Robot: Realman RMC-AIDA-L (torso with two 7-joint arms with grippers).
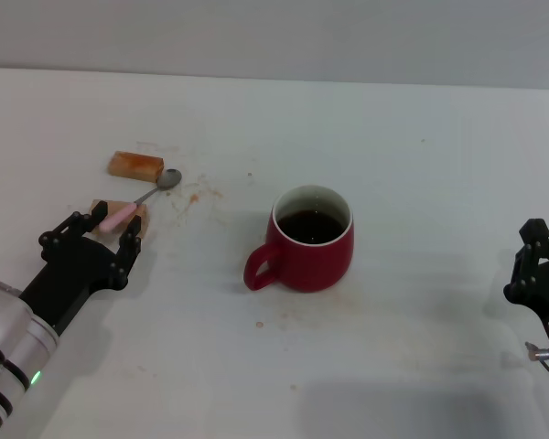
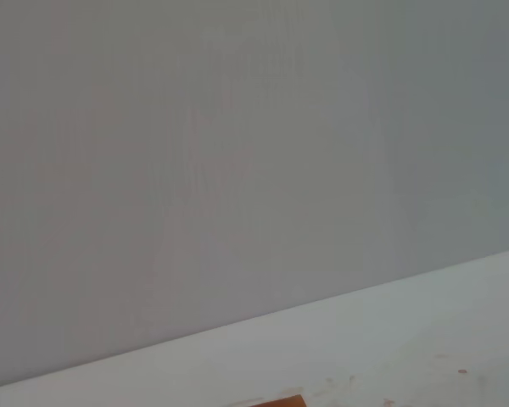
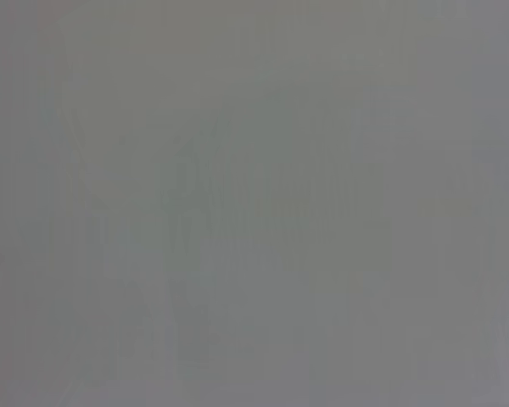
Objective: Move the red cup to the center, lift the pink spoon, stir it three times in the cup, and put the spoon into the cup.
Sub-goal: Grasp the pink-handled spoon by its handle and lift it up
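Your left gripper (image 1: 104, 229) has its fingers apart around the spoon (image 1: 139, 202) handle; the cup (image 1: 304, 240) stands well apart. The right gripper (image 1: 536, 261) is parked; I cannot tell its fingers.

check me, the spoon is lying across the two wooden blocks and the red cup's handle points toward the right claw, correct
Not quite: in the head view the red cup has its handle toward the left claw, not the right claw. The pink spoon does lie across the two wooden blocks.
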